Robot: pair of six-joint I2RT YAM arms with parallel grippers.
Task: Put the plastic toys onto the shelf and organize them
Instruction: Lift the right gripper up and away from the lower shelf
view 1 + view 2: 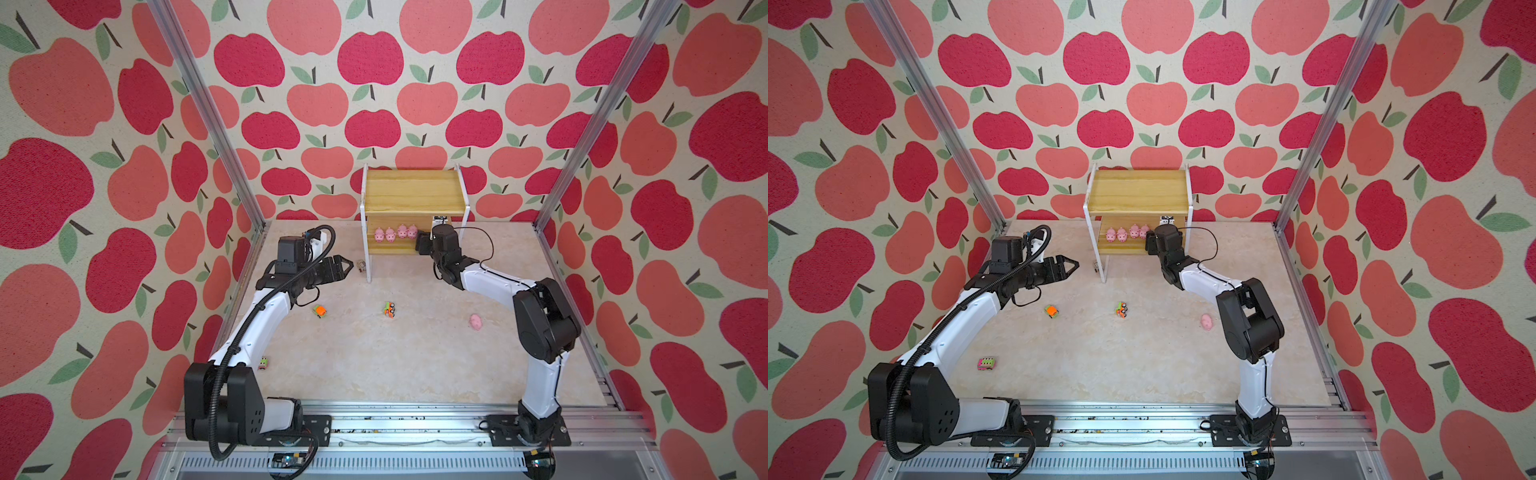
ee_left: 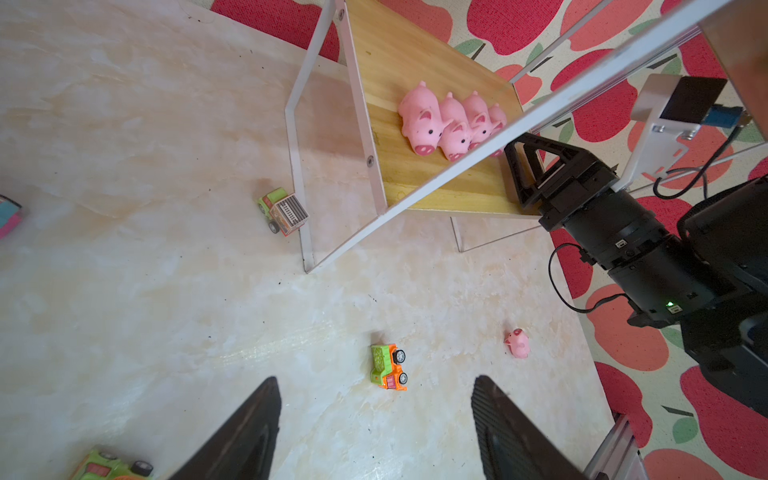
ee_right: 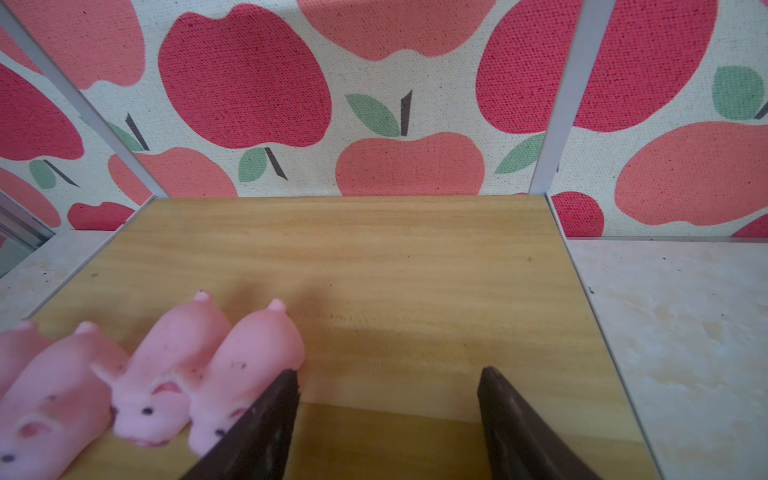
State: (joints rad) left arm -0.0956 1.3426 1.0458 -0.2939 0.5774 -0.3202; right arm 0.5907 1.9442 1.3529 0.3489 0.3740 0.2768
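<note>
Pale wood shelf (image 1: pixel 415 191), lower board: four pink pigs (image 1: pixel 395 233) in a row. Unshelved, on the table (image 1: pixel 415 365): one loose pig (image 1: pixel 476 322), four trucks in sight (orange truck (image 1: pixel 319 310), green truck (image 1: pixel 389 309), pink truck (image 1: pixel 263 363), grey-backed truck (image 2: pixel 282 210)). Right gripper (image 3: pixel 388 374) beside the row, jaws wide, empty; left gripper (image 1: pixel 348 267) likewise. Looks under half done.

Four pigs (image 3: pixel 174 361) are standing in a tight row on the shelf (image 3: pixel 374 266) board, snouts facing the camera and flanks pressing close together. The right gripper (image 3: pixel 388 374) is hovering at the board's near edge, jaws spread wide with only wood between them. One finger (image 3: pixel 266 419) is covering part of the end pig (image 3: pixel 257 353); contact is unclear. The table (image 3: pixel 685 332) is showing beside the shelf, and an apple-print wall (image 3: pixel 245 79) is rising behind.
</note>
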